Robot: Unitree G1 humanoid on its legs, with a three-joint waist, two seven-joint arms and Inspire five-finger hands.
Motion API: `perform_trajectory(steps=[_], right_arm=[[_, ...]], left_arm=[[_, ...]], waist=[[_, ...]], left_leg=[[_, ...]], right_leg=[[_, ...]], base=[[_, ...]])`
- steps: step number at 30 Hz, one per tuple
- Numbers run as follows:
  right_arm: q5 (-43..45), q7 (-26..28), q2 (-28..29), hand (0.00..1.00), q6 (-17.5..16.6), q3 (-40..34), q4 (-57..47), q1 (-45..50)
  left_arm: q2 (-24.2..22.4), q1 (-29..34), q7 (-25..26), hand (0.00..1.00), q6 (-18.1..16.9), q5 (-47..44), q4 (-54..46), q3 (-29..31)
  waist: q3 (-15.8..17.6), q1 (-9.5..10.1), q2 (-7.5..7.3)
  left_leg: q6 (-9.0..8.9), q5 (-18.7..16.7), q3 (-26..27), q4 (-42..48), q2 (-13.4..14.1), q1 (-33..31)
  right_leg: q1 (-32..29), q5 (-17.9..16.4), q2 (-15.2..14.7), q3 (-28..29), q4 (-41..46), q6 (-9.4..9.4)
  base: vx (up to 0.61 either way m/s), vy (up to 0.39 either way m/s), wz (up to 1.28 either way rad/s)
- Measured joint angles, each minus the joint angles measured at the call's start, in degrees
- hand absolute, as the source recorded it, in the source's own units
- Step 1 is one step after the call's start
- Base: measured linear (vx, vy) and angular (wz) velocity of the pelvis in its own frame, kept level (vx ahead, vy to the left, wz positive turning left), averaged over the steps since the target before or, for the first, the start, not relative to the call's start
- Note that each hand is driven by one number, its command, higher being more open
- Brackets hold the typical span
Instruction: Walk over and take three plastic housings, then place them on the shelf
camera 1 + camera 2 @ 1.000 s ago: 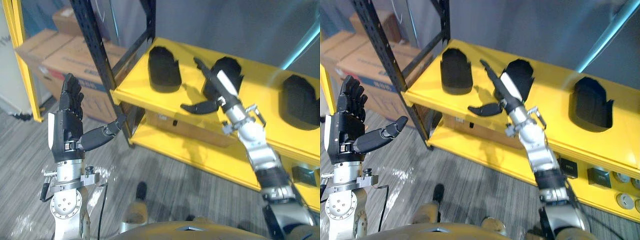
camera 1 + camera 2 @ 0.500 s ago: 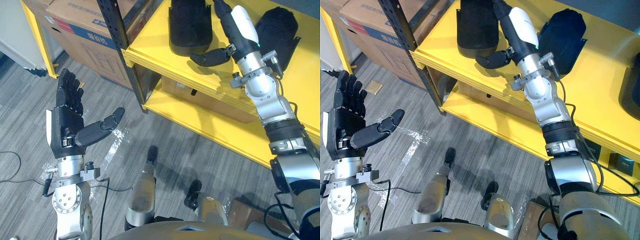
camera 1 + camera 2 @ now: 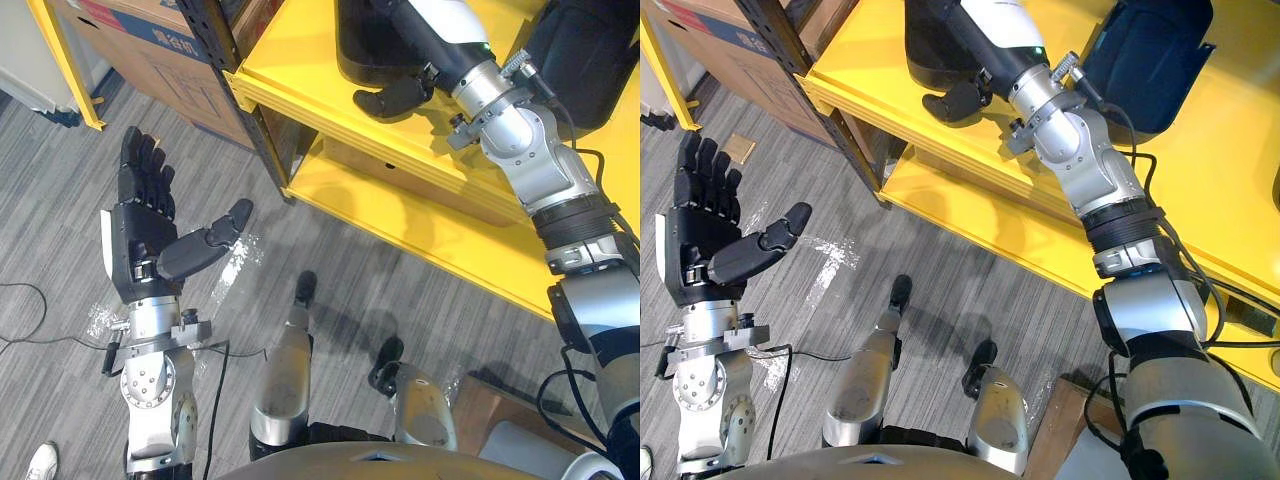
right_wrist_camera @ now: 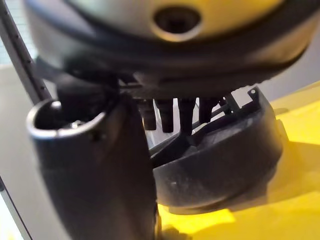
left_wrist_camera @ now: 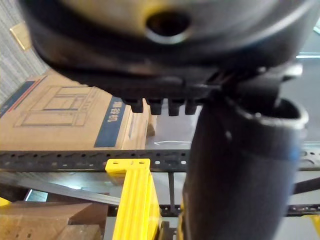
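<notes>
The yellow shelf is running across the head views from twelve to three o'clock, and two black plastic housings are sitting on its top board. The nearer housing is standing at twelve o'clock, close to the front edge. The second housing is lying at about one o'clock, well apart from the first.

The right hand is reaching in over the shelf edge to the nearer housing, its fingers stretching out straight alongside it and its thumb jutting out low over the yellow board. In the right wrist view the fingers are pointing straight at that housing's dark curved wall, wide and gripping nothing. They may be touching it, but the contact is hard to make out.

The left hand is hovering between nine and ten o'clock over the grey floor, fingers straight and thumb spread wide, holding nothing. A cardboard box is sitting at eleven o'clock beside the rack's black upright.
</notes>
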Motion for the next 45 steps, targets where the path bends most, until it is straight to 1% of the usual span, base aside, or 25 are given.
perform_trajectory(steps=[3,9,10,12,14,18,22,25,28,29,30,31,33,35,36,37,41,43,45], right_arm=[[-0.1,0.5,-0.3,0.0,0.3,1.3,0.2,-0.1],[0.0,1.2,-0.5,0.0,0.4,2.9,3.0,-3.5],[0.0,1.3,-0.4,0.0,-0.3,3.6,3.0,-3.9],[0.4,1.2,-0.4,0.0,-0.2,4.3,4.0,-4.4],[0.2,1.4,-0.4,0.0,-0.4,4.6,4.3,-5.2],[0.2,1.6,-0.4,0.0,-1.4,4.6,5.1,-5.6],[0.4,1.5,-0.4,0.0,-1.2,5.6,6.2,-6.9],[1.0,0.4,-0.4,0.0,-0.1,5.7,6.7,-6.9],[2.3,-1.8,0.1,0.0,3.4,5.6,7.1,-6.9],[2.8,-3.1,1.0,0.0,5.4,5.1,7.5,-6.9],[2.9,-3.7,1.6,0.0,6.5,4.6,7.6,-6.9],[3.3,-4.8,2.5,0.0,9.0,3.4,8.0,-6.9],[3.5,-5.1,3.7,0.0,11.6,1.3,8.4,-6.9],[4.7,-5.3,5.1,0.0,15.1,-1.6,8.5,-6.8],[5.0,-5.3,5.5,0.0,15.9,-2.2,8.5,-6.8],[5.4,-5.4,6.0,0.0,17.5,-3.5,8.5,-6.8],[5.7,-5.3,6.5,0.0,19.3,-4.8,8.4,-6.8],[6.7,-5.3,6.5,0.0,19.5,-5.0,8.3,-6.8],[7.8,-5.1,7.0,0.0,20.8,-5.2,7.3,-6.8]], left_arm=[[0.0,0.0,1.0,1.0,0.0,0.0,0.0,-0.3],[0.0,-0.1,1.7,1.0,0.0,-1.4,0.0,-0.9],[0.0,-0.1,1.7,1.0,0.1,-1.9,0.0,-0.9],[0.0,-0.3,1.8,1.0,0.4,-2.3,0.0,-1.0],[0.0,-0.3,1.8,1.0,1.1,-3.6,0.0,-1.2],[-0.1,-0.5,2.2,1.0,1.2,-3.6,0.0,-2.6],[-0.2,-0.6,3.2,1.0,1.2,-3.6,0.0,-3.1],[-0.2,-0.7,3.1,1.0,1.2,-3.6,0.0,-3.2],[-0.2,-0.7,3.4,1.0,1.2,-3.7,0.0,-3.7],[-0.2,-0.6,3.9,1.0,1.2,-3.8,0.0,-4.4],[-0.2,-0.6,3.9,1.0,1.2,-3.8,0.0,-4.8],[-0.2,-0.7,4.0,1.0,1.3,-3.8,0.0,-5.8],[-0.2,-0.7,4.1,1.0,1.5,-4.0,0.0,-6.5],[-0.3,-0.7,4.2,1.0,2.6,-4.1,0.0,-7.0],[-0.3,-0.7,4.3,1.0,2.8,-4.1,0.0,-7.0],[-0.3,-0.8,4.3,1.0,3.2,-4.8,0.0,-7.0],[-0.3,-1.3,5.3,1.0,3.7,-6.0,0.0,-7.1],[-0.3,-1.8,5.7,1.0,4.0,-6.0,0.0,-7.2],[-0.3,-2.0,6.3,1.0,4.5,-6.0,0.0,-7.5]], waist=[[0.0,0.03,0.0],[0.0,0.22,0.01],[0.0,0.55,0.01],[0.0,1.31,0.0],[0.0,1.52,-0.02],[0.1,1.83,-0.07],[0.1,1.97,-0.08],[0.1,2.65,-0.12],[0.1,3.18,-0.13],[0.1,3.21,-0.14],[0.1,3.21,-0.14],[0.1,3.24,-0.14],[0.1,3.23,-0.12],[0.1,3.16,-0.1],[0.1,3.11,-0.09],[0.1,3.06,-0.06],[0.2,3.0,0.03],[0.4,3.01,0.33],[0.7,2.94,0.75]], left_leg=[[-0.4,-0.3,0.1,0.0,0.0,-0.1],[-0.38,-0.4,0.2,0.0,0.1,-0.2],[-0.37,-0.4,0.3,0.0,0.1,-0.2],[-0.18,-0.3,0.4,0.0,0.2,-0.2],[-0.02,-0.2,0.4,0.0,0.2,-0.3],[0.0,-0.2,0.4,0.0,0.1,-0.3],[-0.01,-0.2,0.6,-0.1,0.4,-0.3],[-0.03,-0.2,0.7,-0.1,0.6,-0.3],[-0.03,-0.2,0.7,-0.1,0.6,-0.3],[-0.02,-0.2,0.7,-0.2,0.6,-0.3],[-0.02,-0.2,0.7,-0.2,0.6,-0.3],[-0.01,-0.2,0.7,-0.2,0.5,-0.3],[-0.01,-0.2,0.7,-0.2,0.5,-0.3],[-0.01,-0.2,0.7,-0.2,0.5,-0.3],[-0.01,-0.2,0.7,-0.2,0.5,-0.3],[-0.02,-0.2,0.7,-0.2,0.5,-0.3],[-0.09,-0.2,0.6,0.0,0.5,-0.3],[-0.17,-0.3,0.6,0.2,0.5,-0.3],[-0.31,-0.6,0.5,0.7,0.3,-0.3]], right_leg=[[-0.2,-0.1,0.0,0.0,0.0,0.0],[-0.3,0.0,0.0,0.1,-0.1,0.02],[-0.3,-0.1,0.1,0.1,-0.1,0.01],[-0.2,-0.1,0.1,0.1,-0.2,0.0],[-0.2,0.0,0.1,0.0,-0.2,0.01],[-0.2,0.0,0.1,-0.1,-0.3,0.04],[-0.1,0.0,0.4,0.1,-1.0,0.05],[-0.2,0.0,0.7,0.1,-1.0,0.02],[-0.2,0.0,0.7,0.1,-1.0,0.02],[-0.2,0.0,0.6,0.1,-1.0,0.02],[-0.2,0.0,0.6,0.1,-1.0,0.03],[-0.2,0.0,0.5,0.1,-0.9,0.03],[-0.2,0.0,0.5,0.1,-0.9,0.03],[-0.2,0.0,0.5,0.0,-0.8,0.02],[-0.2,0.0,0.5,0.0,-0.6,0.02],[-0.4,-0.1,0.4,0.1,-0.2,-0.07],[-0.5,-0.4,0.3,0.1,0.3,-0.2],[-0.5,-0.6,0.3,0.1,0.7,-0.3],[-0.6,-1.0,0.0,0.1,1.2,-0.25]], base=[[-0.01,-0.047,-0.01],[0.0,-0.046,-0.01],[0.01,-0.065,0.0],[0.02,-0.072,0.01],[0.02,-0.054,0.02],[0.0,-0.036,0.0],[0.0,-0.002,-0.02],[0.0,0.0,0.0],[0.0,0.0,0.0],[0.0,0.0,0.0],[0.0,0.0,0.0],[0.0,0.0,0.0],[0.0,0.0,0.0],[0.0,0.0,0.0],[0.0,0.0,0.0],[0.0,0.0,0.0],[0.0,-0.024,0.0],[-0.01,-0.049,0.01],[-0.03,-0.045,0.0]])
